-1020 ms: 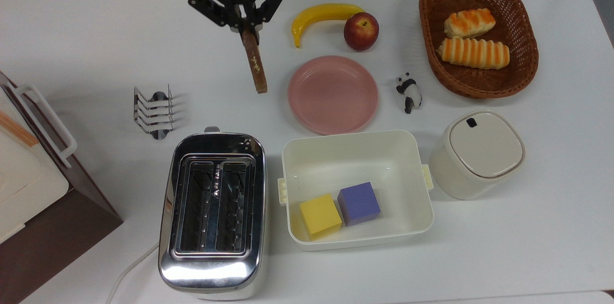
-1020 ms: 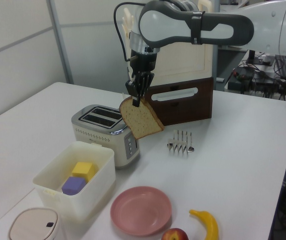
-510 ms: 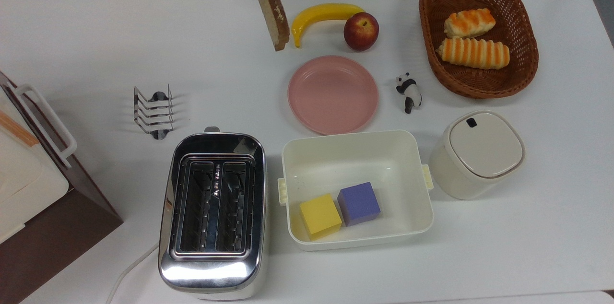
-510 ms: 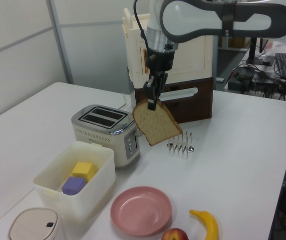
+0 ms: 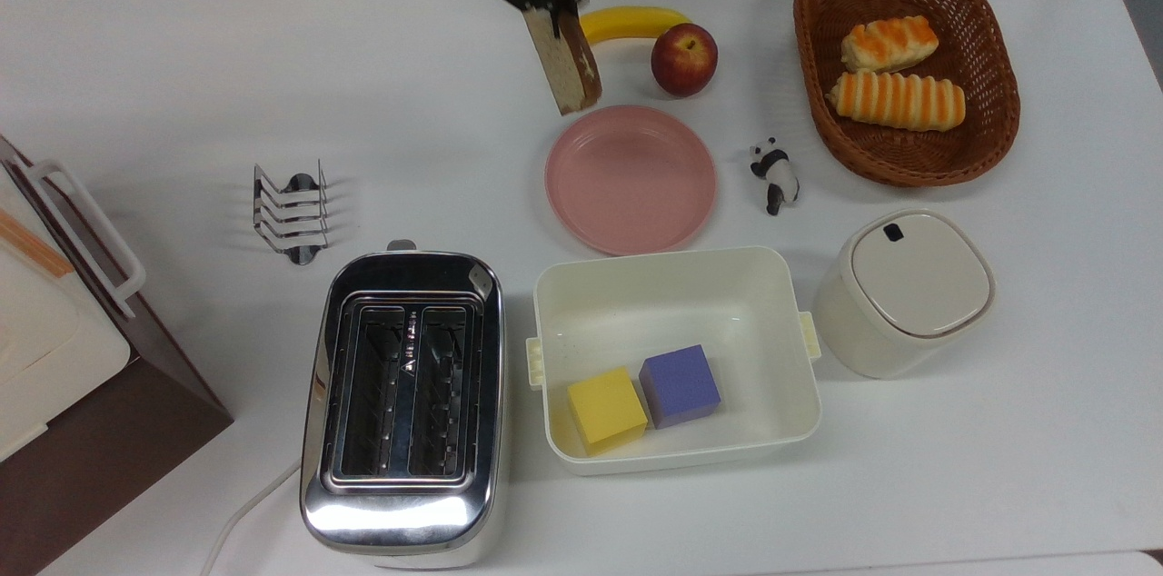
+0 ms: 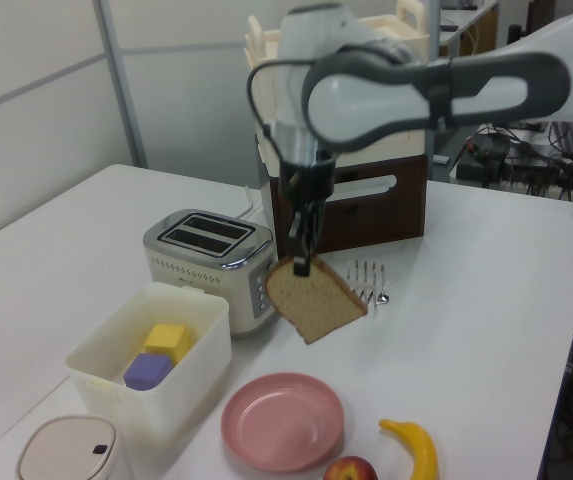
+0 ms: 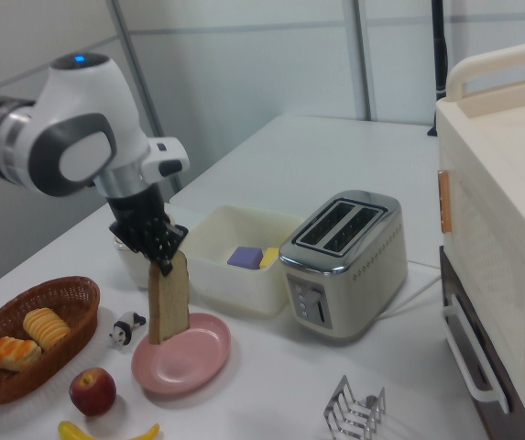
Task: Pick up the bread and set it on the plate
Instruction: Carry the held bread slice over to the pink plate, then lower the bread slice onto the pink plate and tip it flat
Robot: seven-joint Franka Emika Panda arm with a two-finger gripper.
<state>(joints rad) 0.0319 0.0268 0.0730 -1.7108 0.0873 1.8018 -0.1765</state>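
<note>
Even, bright overhead light is washing the white table in all three views, so shadows are staying soft and faint, like the pale smudge trailing off the toast rack toward 3 o'clock in the top view. The chrome toaster is throwing the only real glare, with a white hotspot glowing along its 6 o'clock edge in the top view and the ceiling reflecting on its lid in the right view. The arm is smearing a bit with motion blur in the left view, while the tabletop things are looking reasonably sharp.
</note>
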